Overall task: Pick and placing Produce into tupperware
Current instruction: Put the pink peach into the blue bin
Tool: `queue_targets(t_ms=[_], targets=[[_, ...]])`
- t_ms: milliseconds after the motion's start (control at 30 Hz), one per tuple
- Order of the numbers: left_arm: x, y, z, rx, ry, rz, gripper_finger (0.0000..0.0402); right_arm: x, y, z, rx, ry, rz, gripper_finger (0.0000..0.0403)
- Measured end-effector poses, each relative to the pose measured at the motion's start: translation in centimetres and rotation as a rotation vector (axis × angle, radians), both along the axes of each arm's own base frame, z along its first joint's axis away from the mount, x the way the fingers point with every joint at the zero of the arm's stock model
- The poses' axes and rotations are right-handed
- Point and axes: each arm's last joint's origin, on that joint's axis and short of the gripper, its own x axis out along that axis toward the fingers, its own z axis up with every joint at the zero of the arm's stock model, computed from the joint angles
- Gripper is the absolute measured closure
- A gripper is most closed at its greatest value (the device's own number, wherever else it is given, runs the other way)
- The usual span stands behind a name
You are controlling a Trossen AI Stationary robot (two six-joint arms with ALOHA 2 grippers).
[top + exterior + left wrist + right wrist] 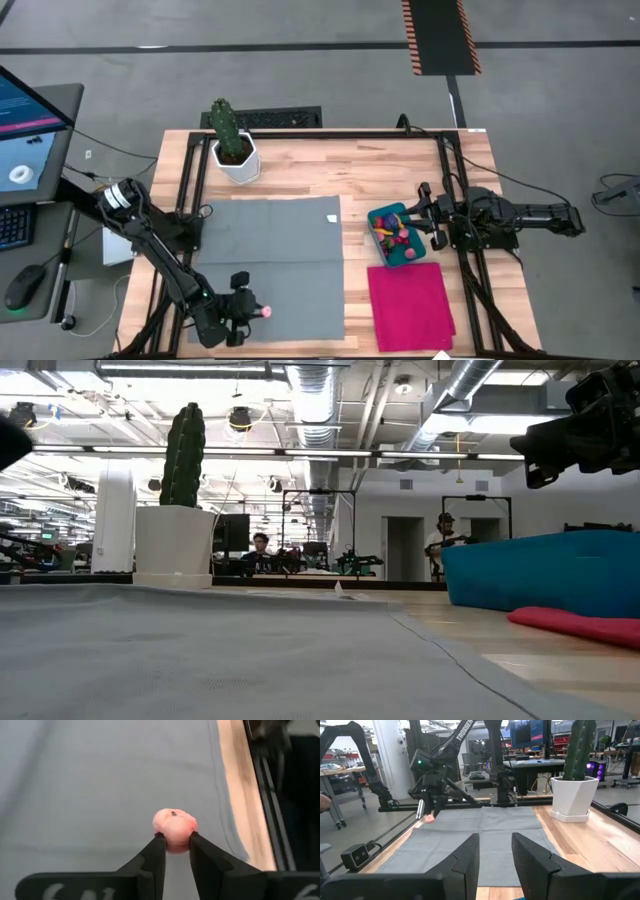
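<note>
Pinched between the jaws of the left gripper [174,839] is a small pink produce piece [174,829], rounded, with a dark speck on its upper side. The jaws are nearly closed, one fingertip against each flank of the piece. Beneath it lies the grey cloth [270,265], and in the high view the left gripper [258,311] sits over the near edge of that cloth, toward the front of the bench [300,170]. The right wrist view shows the same gripper [431,814] from across the bench, pointing downward with the pink piece [429,818] at its tip, just above the grey cloth [470,840].

The right gripper [422,213] is held at the right-hand side of the teal tupperware [378,252]; its jaws stand partly open with nothing between them, as the right wrist view [495,851] confirms.

The tupperware rests on the bench just right of the grey cloth and touches the far edge of the magenta cloth [410,305]. Several pieces of produce [395,235], red, pink and yellow, lie inside it. In the low view the tub [545,572] appears with the magenta cloth [580,625] in front of it.

A green cactus [226,127] in a white pot [238,162] stands upright at the far side of the bench, beyond the grey cloth.
</note>
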Motion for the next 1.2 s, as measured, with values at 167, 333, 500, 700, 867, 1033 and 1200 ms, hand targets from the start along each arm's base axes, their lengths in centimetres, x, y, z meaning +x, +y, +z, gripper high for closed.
queue_targets(t_ms=[167, 333, 500, 700, 867, 1033, 1200], targets=[[0.1, 0.7, 1.8, 0.111, -0.160, 0.050, 0.0336, 0.0, 0.0, 0.0, 0.000, 0.000, 0.000, 0.0264], [-0.4, 1.4, 4.2, 0.147, -0.254, 0.050, 0.0339, 0.0, 0.0, 0.0, 0.000, 0.000, 0.000, 0.0266], [-1.5, 2.5, 7.6, 0.177, -0.367, 0.014, 0.0339, 0.0, 0.0, 0.0, 0.000, 0.000, 0.000, 0.0264], [-4.0, 4.0, 11.8, 0.202, -0.501, -0.052, 0.0339, 0.0, 0.0, 0.0, 0.000, 0.000, 0.000, 0.0266], [-7.0, 5.6, 13.9, 0.194, -0.573, -0.083, 0.0339, 0.0, 0.0, 0.0, 0.000, 0.000, 0.000, 0.0264], [-9.7, 7.9, 14.6, 0.161, -0.648, -0.058, 0.0340, 0.0, 0.0, 0.0, 0.000, 0.000, 0.000, 0.0266], [-10.8, 10.0, 14.6, 0.059, -0.690, -0.085, 0.0340, 0.0, 0.0, 0.0, 0.000, 0.000, 0.000, 0.0264]])
